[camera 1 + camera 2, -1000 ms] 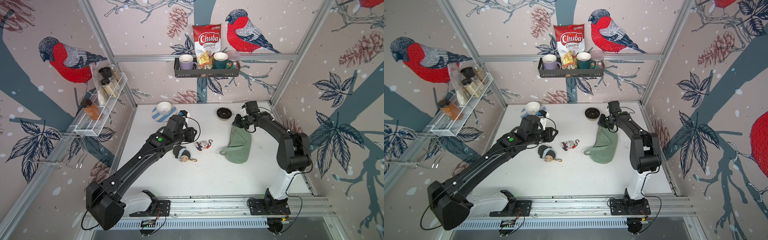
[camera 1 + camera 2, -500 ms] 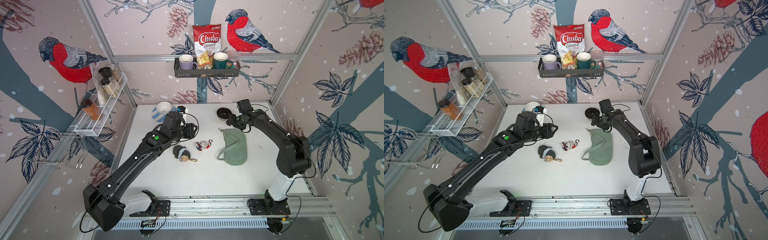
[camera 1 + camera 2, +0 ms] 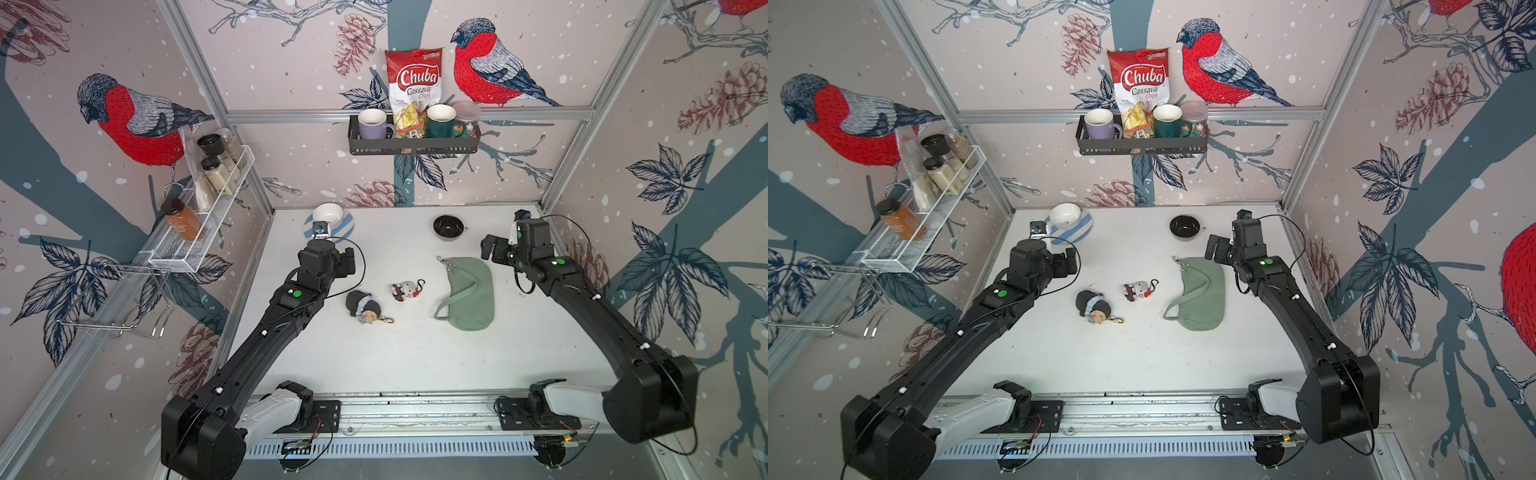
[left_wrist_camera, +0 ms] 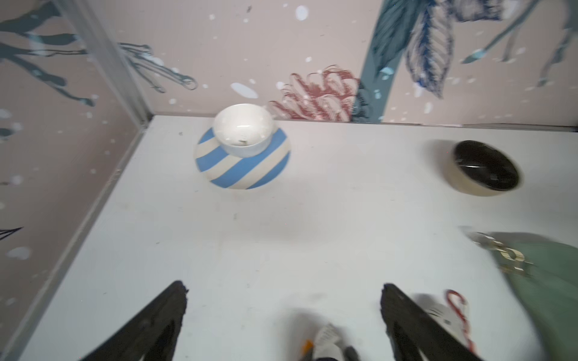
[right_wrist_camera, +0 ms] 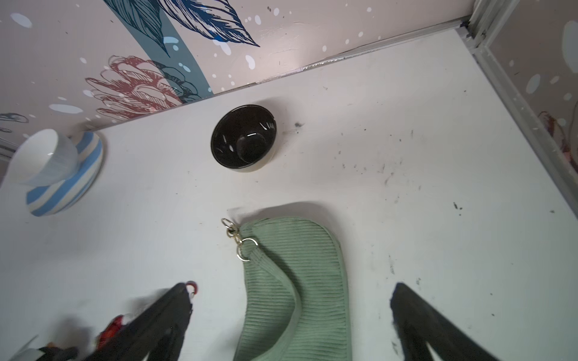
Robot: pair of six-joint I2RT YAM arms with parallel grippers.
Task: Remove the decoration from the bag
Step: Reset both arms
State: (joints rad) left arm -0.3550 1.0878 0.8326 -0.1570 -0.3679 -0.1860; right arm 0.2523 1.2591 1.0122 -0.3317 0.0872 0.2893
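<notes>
The sage-green bag (image 3: 469, 295) (image 3: 1202, 295) lies flat on the white table, its metal clasp (image 5: 239, 240) at the far end. Two decorations lie loose to its left, apart from it: a white-and-red cat charm (image 3: 405, 289) (image 3: 1139, 289) and a dark plush doll keychain (image 3: 362, 305) (image 3: 1093, 306). My left gripper (image 3: 348, 261) (image 4: 283, 285) hangs open behind the doll, holding nothing. Above the bag's far right end, my right gripper (image 3: 489, 248) (image 5: 291, 286) is open too, with the bag (image 5: 300, 281) showing between its fingers, untouched.
A white bowl (image 3: 328, 214) sits on a blue-striped plate (image 3: 347, 226) at the back left. A black bowl (image 3: 449, 227) stands at the back, behind the bag. A black shelf (image 3: 413, 145) with mugs hangs on the rear wall, a white wire rack (image 3: 199, 232) on the left wall.
My right gripper opened, let go of the bag's clasp end and drew back to the right; the bag dropped flat. My left gripper opened wide and pulled back from the doll.
</notes>
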